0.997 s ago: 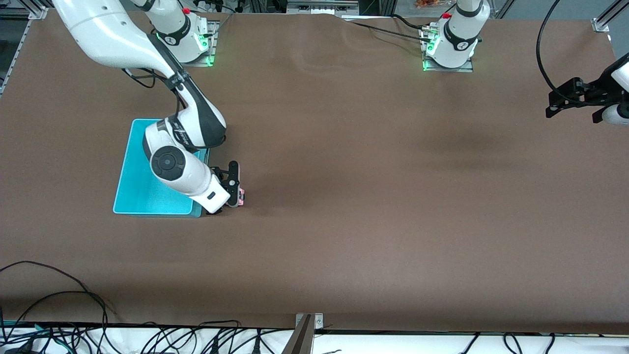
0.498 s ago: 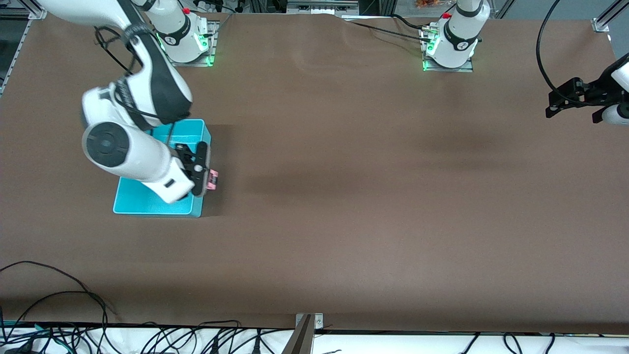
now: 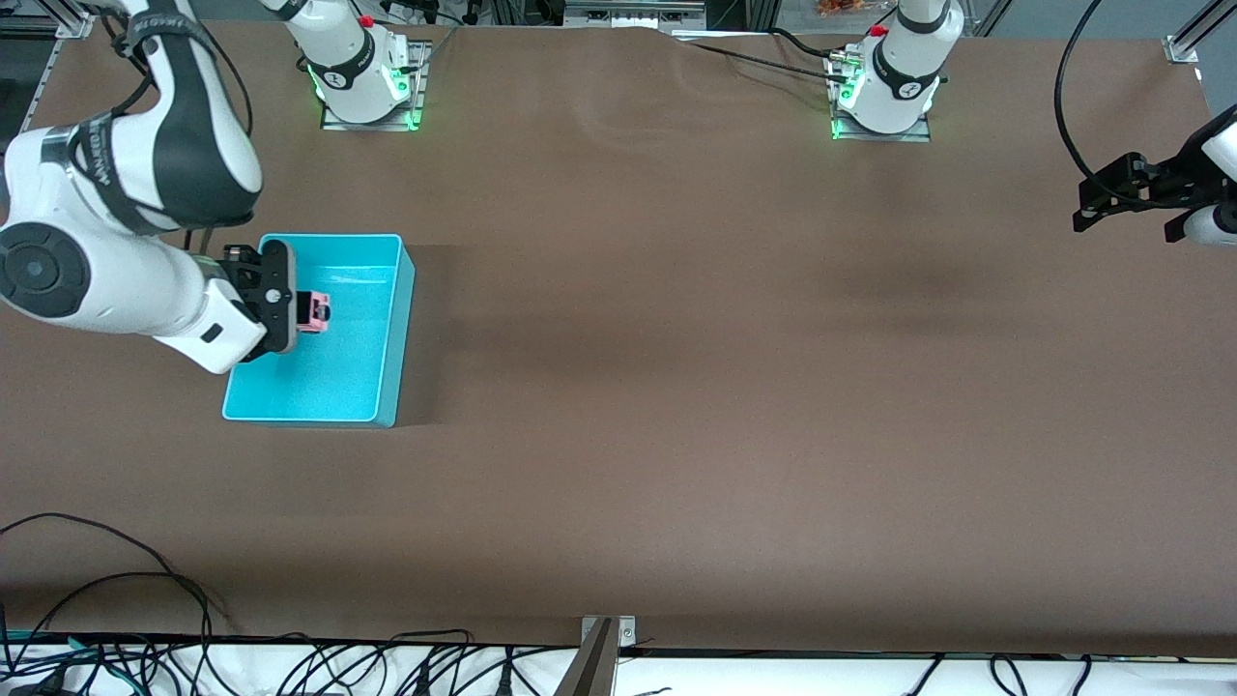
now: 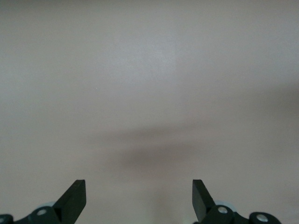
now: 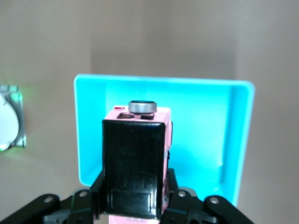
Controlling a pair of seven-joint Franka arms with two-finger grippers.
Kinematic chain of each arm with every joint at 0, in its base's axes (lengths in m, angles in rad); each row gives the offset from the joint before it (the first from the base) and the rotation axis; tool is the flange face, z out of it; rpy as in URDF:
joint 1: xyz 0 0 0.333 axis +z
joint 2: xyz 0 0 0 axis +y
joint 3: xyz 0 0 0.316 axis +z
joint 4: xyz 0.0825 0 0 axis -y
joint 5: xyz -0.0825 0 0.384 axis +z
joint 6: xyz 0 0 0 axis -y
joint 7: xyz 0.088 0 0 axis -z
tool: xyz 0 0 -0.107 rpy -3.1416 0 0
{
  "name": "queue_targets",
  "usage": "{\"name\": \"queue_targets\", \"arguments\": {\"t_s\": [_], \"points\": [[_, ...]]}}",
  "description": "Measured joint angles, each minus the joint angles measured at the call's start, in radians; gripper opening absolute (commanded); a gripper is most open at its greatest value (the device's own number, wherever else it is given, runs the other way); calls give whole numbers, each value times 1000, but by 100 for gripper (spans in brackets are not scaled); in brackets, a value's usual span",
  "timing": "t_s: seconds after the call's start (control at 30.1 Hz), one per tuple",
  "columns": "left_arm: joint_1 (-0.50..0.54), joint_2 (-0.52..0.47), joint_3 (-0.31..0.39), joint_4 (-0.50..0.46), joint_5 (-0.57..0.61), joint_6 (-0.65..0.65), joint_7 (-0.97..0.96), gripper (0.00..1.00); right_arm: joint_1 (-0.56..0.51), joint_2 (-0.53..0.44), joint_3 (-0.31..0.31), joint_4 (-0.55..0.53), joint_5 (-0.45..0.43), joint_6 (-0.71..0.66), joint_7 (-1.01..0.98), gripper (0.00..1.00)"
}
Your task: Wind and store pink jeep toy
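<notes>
1. The right end effector (image 3: 307, 314) is hanging over the turquoise bin (image 3: 387, 329), clamped together on the pink jeep toy (image 3: 315, 311). So the jeep is up in the air above the bin's open interior, not yet resting in it.
2. In the right wrist view, the jeep (image 5: 136, 163) is sitting between the fingers with its black roof facing the camera and the bin (image 5: 243, 140) lying below it.
3. The left end effector (image 4: 139, 198) is waiting over bare counter (image 3: 734, 387) at the left arm's end, its fingers standing apart and holding nothing.
4. Risk, as a judgement: the toy is looking to be over the part of the bin toward the right arm's end, so releasing from this height could be letting it bounce or tip against the wall.
5. If the spring is wound, the wheels could be driving it against the wall on landing, so lowering before opening seems safer.
</notes>
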Motion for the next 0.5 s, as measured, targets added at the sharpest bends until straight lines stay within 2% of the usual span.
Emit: {"name": "queue_targets", "arguments": {"t_s": [0.2, 0.5], "points": [[0, 0, 0, 0, 0, 0, 0, 100, -57, -26, -7, -176, 33, 133, -88, 27], [0, 0, -1, 0, 0, 0, 0, 100, -74, -106, -9, -570, 53, 491, -110, 27]]}}
